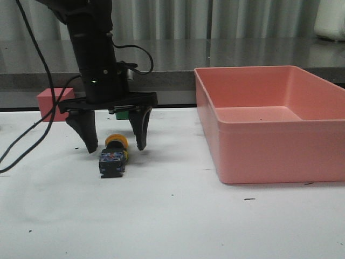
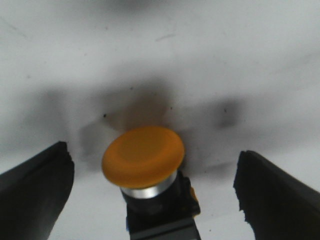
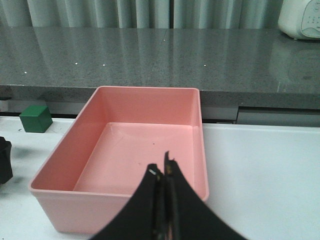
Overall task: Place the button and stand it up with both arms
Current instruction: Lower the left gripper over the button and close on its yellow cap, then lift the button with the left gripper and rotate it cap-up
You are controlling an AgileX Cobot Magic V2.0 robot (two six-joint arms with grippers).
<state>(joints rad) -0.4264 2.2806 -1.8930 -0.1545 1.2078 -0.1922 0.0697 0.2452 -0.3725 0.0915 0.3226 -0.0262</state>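
The button lies on its side on the white table, its yellow cap (image 1: pixel 116 141) pointing away from the front camera and its black and bluish body (image 1: pixel 112 162) toward it. My left gripper (image 1: pixel 116 147) hangs open straight over it, one finger on each side of the cap, neither touching. The left wrist view shows the cap (image 2: pixel 143 156) and pale collar between the two wide-apart fingers (image 2: pixel 35 195). My right gripper (image 3: pixel 161 167) is shut with nothing in it, held above the near wall of the pink bin; the front view does not show it.
A large pink bin (image 1: pixel 259 156) stands on the right of the table, empty inside (image 3: pixel 85 135). A pink-red cube (image 1: pixel 53 102) sits behind the left arm. A green cube (image 3: pixel 36 118) sits behind the left gripper. A grey counter runs along the back.
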